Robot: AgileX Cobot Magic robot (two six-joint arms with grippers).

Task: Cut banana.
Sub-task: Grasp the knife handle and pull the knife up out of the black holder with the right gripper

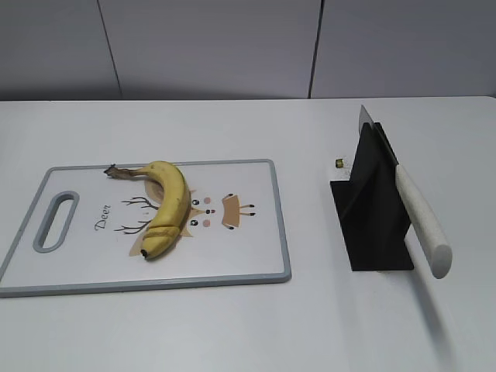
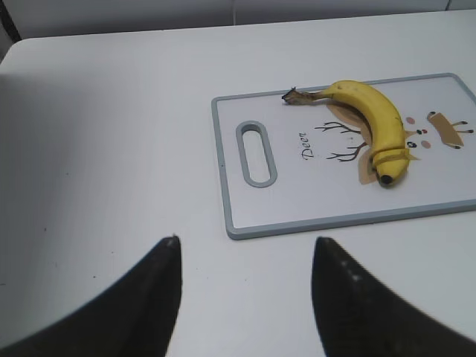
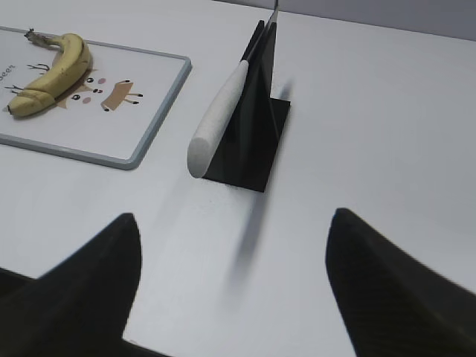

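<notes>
Banana point(image 1: 166, 208): lying on cutting board point(image 1: 256, 256); likely soft, light, bruising easily; steady near stem. Left gripper point(image 2: 245, 249), right gripper point(image 3: 234, 230): both spread, holding nothing.

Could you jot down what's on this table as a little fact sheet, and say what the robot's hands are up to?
Banana: unpeeled, lying on the board, a cut line showing near its tip
Cutting board: white, grey rim, deer drawing, flat on the table
Knife: white handle, resting in the black stand, right of the board
Left gripper: jaws open, empty, in front of the board
Right gripper: jaws open, empty, facing the knife handle
</notes>
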